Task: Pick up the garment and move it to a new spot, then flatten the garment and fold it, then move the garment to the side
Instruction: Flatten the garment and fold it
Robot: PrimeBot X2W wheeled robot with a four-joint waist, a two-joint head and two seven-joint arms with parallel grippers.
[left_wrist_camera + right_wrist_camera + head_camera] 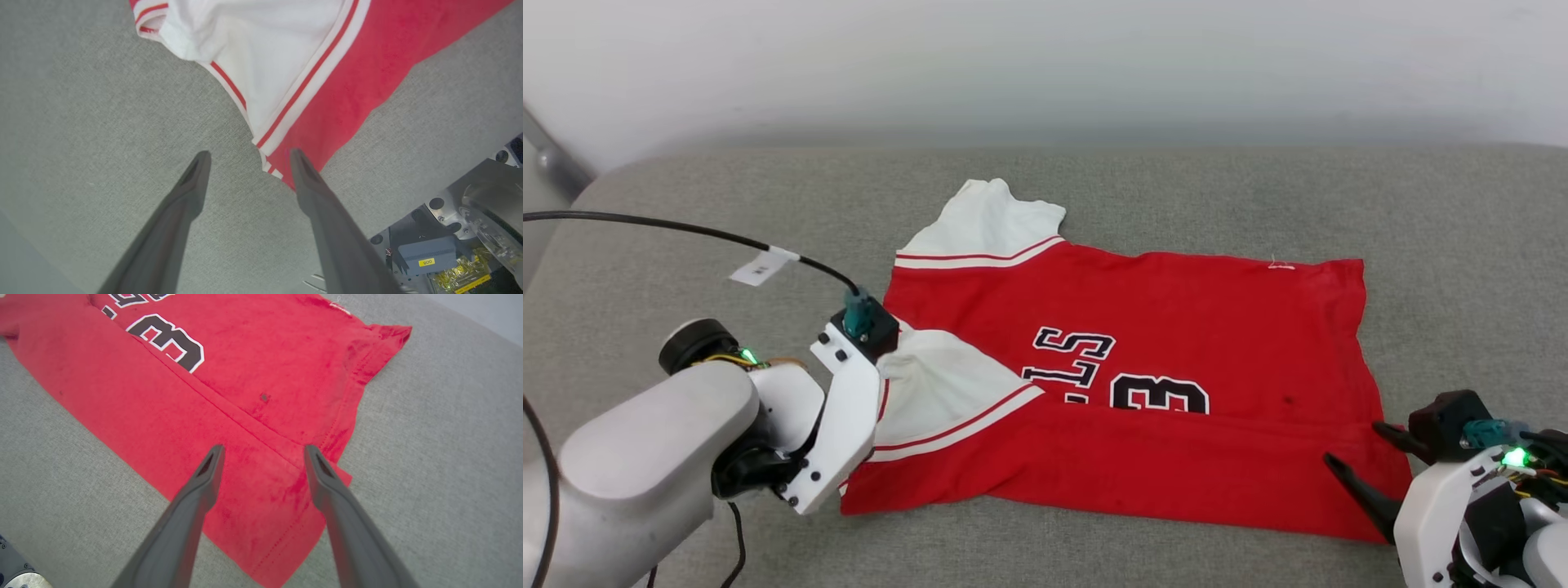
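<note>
The garment [1176, 327] lies flat on the grey cushion, red with white sleeves. Its near edge is folded up over the lower part of the black letters and the "3" [1160, 396]. One white sleeve [988, 229] points to the far side, the other lies folded onto the red body. My left gripper [249, 157] is open just above the garment's [347, 94] near left corner, holding nothing. In the head view its white wrist housing [849, 408] covers its fingers. My right gripper [1352, 447] is open over the near right corner of the garment [265, 355], with nothing between its fingers [204, 486].
The grey padded surface [1094, 188] stretches wide on every side of the garment, with a pale wall [1045, 65] behind. A black cable with a white tag [760, 265] arcs over the left side to my left wrist. Parts of the robot's base [449, 245] are below the cushion's near edge.
</note>
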